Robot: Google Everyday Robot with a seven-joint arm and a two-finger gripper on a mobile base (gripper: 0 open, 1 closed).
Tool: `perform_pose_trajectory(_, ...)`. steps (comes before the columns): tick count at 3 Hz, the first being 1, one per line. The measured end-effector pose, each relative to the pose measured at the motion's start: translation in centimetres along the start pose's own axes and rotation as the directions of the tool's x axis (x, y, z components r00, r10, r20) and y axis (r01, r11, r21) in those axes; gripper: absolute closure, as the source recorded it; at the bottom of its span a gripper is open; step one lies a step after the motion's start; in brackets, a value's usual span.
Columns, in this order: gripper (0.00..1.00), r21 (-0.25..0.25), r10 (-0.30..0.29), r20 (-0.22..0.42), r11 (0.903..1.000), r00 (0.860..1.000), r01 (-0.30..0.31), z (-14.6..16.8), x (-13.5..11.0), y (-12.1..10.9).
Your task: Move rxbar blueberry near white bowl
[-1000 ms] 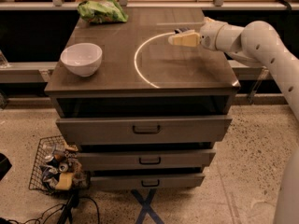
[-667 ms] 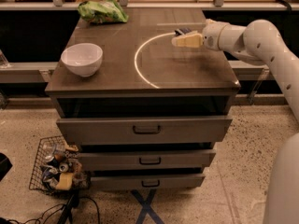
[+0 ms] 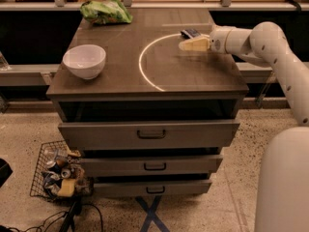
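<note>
Your gripper (image 3: 186,45) sits low over the worktop (image 3: 193,76) at upper right; you cannot tell how far open it is. The snack bar (image 3: 191,33) lies just behind it, well apart from the white bowl (image 3: 84,61) at left.

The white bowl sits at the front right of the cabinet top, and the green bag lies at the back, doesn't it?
Not quite. The camera view shows the white bowl at the front left of the cabinet top; the gripper is over the right side, just by the rxbar blueberry. The green bag does lie at the back.
</note>
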State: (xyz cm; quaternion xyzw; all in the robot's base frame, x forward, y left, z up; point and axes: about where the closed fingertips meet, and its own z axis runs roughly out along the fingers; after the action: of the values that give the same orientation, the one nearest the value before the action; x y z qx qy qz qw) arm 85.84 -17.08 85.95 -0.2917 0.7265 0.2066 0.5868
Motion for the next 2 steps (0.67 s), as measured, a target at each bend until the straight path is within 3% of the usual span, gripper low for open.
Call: perform_pose_trajectory(2, 0.0, 0.023, 0.018, -0.079, 0.9996, 0.997, -0.016, 0.7, 0.17, -2.46)
